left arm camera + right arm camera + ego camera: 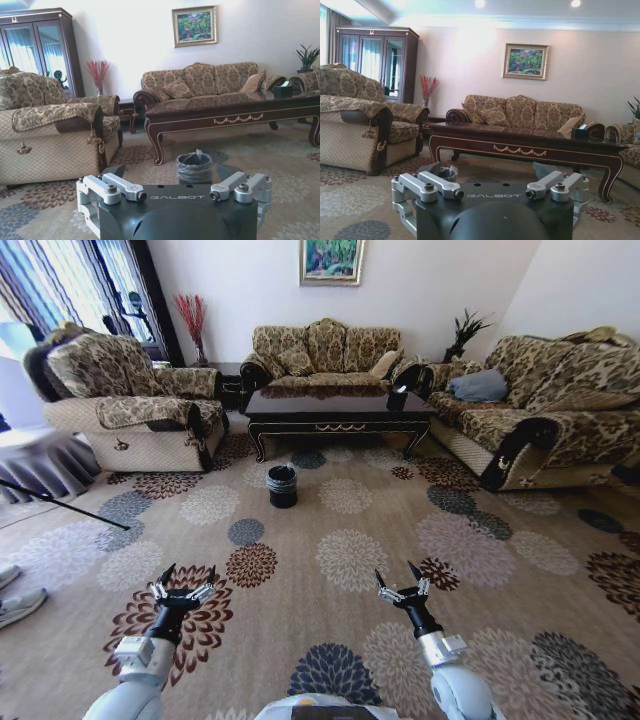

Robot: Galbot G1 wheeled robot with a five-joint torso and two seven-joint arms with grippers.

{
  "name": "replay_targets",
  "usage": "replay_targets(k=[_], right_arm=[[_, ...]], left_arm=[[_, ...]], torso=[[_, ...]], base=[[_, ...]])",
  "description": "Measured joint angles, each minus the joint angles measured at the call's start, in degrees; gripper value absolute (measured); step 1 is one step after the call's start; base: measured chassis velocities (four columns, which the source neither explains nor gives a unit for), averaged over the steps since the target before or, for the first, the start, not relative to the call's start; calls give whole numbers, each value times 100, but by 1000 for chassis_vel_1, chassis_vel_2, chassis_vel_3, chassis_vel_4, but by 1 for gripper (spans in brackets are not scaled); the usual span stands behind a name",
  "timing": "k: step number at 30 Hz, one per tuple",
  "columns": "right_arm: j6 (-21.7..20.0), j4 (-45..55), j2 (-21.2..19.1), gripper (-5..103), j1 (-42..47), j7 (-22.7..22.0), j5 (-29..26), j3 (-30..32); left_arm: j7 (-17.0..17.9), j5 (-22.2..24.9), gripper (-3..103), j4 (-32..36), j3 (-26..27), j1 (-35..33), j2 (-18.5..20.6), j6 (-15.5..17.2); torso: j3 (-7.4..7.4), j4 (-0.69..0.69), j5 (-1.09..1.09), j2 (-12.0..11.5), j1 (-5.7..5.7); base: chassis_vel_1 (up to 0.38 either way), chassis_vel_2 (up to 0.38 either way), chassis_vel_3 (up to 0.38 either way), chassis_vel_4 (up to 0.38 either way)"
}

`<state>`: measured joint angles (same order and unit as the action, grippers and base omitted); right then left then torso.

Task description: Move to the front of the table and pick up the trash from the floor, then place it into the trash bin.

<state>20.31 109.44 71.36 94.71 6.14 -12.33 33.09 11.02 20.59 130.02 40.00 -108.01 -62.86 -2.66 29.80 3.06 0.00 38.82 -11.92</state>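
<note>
We see the table [340, 406] with its long axis running left-right across our view, trash bin [282, 486] upright before it. Left gripper [183, 583] and right gripper [402, 580] spread apart, empty.

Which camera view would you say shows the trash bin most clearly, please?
The left wrist view: the trash bin sits close and central there, its crinkled liner plain. The head view shows it small, before the table. In the right wrist view it peeks past a finger.
</note>
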Motion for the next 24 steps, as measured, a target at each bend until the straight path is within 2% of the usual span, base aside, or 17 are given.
replay_targets(k=[24], right_arm=[[0, 0, 0, 100, 0, 0, 0, 0]], left_arm=[[0, 0, 100, 0, 0, 0, 0, 0]], torso=[[340, 0, 0, 594, -253]], base=[[0, 0, 0, 0]])
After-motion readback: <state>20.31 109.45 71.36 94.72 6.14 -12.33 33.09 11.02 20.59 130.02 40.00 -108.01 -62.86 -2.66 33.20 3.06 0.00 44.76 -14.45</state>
